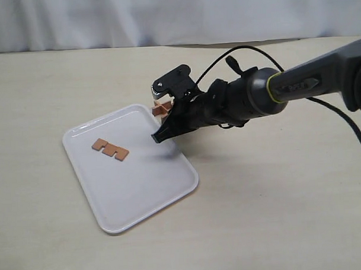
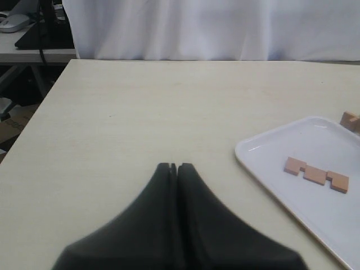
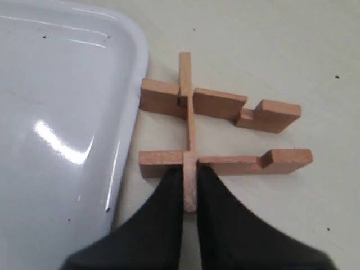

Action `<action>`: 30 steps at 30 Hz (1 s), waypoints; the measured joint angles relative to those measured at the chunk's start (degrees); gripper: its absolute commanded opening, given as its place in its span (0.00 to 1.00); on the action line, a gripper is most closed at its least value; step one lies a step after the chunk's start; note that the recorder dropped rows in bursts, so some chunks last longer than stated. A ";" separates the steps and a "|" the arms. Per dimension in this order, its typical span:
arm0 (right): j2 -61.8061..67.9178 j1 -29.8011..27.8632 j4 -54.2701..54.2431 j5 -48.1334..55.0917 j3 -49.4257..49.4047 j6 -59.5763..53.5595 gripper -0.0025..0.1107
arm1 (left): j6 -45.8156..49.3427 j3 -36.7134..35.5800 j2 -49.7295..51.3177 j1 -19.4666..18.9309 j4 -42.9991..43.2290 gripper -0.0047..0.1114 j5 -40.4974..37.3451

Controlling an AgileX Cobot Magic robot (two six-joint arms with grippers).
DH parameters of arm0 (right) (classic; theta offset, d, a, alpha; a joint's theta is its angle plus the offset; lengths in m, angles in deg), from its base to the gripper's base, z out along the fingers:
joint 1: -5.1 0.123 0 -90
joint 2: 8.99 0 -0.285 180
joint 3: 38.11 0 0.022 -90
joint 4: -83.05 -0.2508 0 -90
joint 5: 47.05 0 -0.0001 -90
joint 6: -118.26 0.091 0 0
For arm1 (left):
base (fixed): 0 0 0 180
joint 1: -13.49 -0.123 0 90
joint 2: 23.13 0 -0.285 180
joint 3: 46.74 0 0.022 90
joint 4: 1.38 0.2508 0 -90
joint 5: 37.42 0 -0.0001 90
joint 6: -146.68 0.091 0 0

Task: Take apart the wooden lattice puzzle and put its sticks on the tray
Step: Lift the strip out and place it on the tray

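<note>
Now my right pincer (image 3: 190,173) clamps the cross stick (image 3: 185,70) of the wooden lattice puzzle (image 3: 220,104), mid-frame (one loose stick (image 1: 110,150) lies on the tray (image 1: 141,189)); next, pull it straight out.

Exterior high, wrist views low, tray (image 1: 140,184) shared

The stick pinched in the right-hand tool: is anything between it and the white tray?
The ends of the crossing slats stand between. The stick, held by the right tool, is slotted into two slats on the table, right beside the tray's rim. The one loose stick on the tray lies farther in.
</note>
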 measured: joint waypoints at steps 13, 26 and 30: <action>-6.32 0.00 0.00 3.53 -1.06 -1.14 0.06 | 0.00 0.00 0.00 0.00 0.00 0.04 0.00; -16.79 7.30 0.00 9.78 -4.01 -3.69 0.06 | 0.00 0.00 0.00 0.00 0.00 0.04 0.00; -13.99 9.69 0.00 16.09 -1.29 -5.14 0.06 | 0.00 0.00 0.00 0.00 0.00 0.04 0.00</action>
